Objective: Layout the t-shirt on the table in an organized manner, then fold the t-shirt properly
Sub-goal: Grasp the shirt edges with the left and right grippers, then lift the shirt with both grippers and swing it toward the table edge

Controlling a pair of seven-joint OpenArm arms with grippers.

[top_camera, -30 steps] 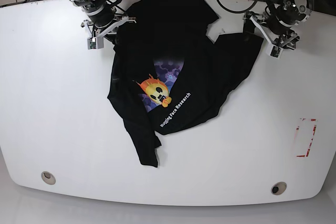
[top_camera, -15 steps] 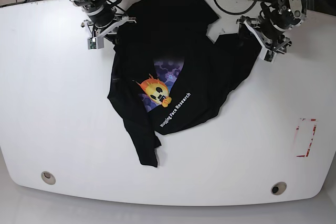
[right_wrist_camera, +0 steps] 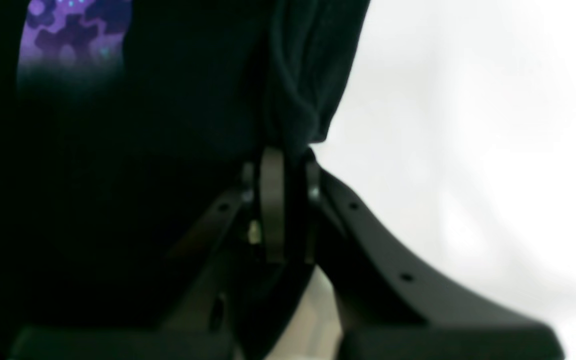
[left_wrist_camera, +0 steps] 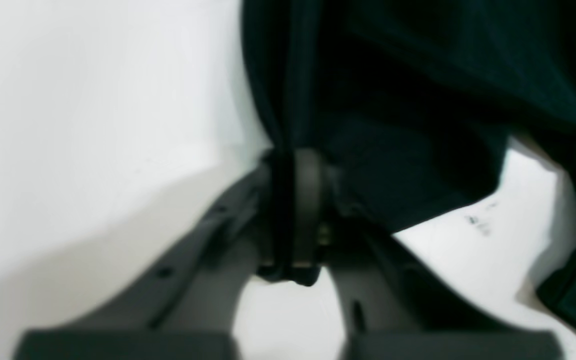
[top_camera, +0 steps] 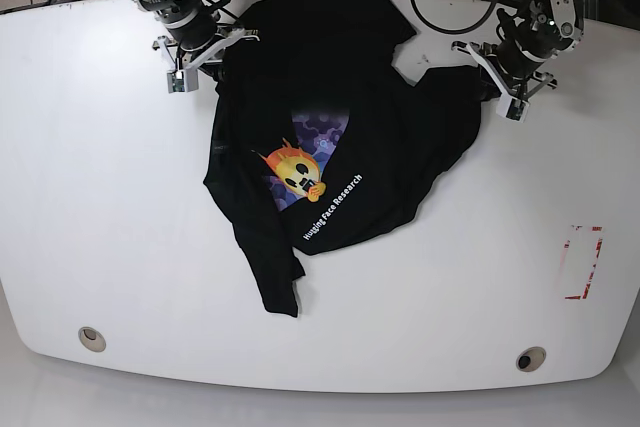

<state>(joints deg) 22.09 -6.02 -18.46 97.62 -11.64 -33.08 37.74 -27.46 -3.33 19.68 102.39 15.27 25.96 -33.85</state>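
Observation:
The black t-shirt (top_camera: 380, 117) lies crumpled on the white table (top_camera: 100, 207), with its flaming emoji print (top_camera: 297, 173) and white text facing up. My left gripper (top_camera: 487, 80), at the right of the base view, is shut on the shirt's right edge. The left wrist view shows black fabric (left_wrist_camera: 393, 125) pinched between the left gripper's (left_wrist_camera: 293, 200) fingers. At the shirt's upper left corner, my right gripper (top_camera: 215, 50) is shut on the cloth. In the right wrist view, dark cloth (right_wrist_camera: 168, 175) with a purple patch is clamped in the right gripper (right_wrist_camera: 283, 200).
A red-and-white tape mark (top_camera: 583, 262) sits near the table's right edge. Two round grommet holes (top_camera: 91, 338) (top_camera: 531, 358) lie near the front edge. Cables hang behind the table's far edge.
My left gripper moved in to the shirt's right edge and closed on it. The right gripper has kept its grip and barely moved.

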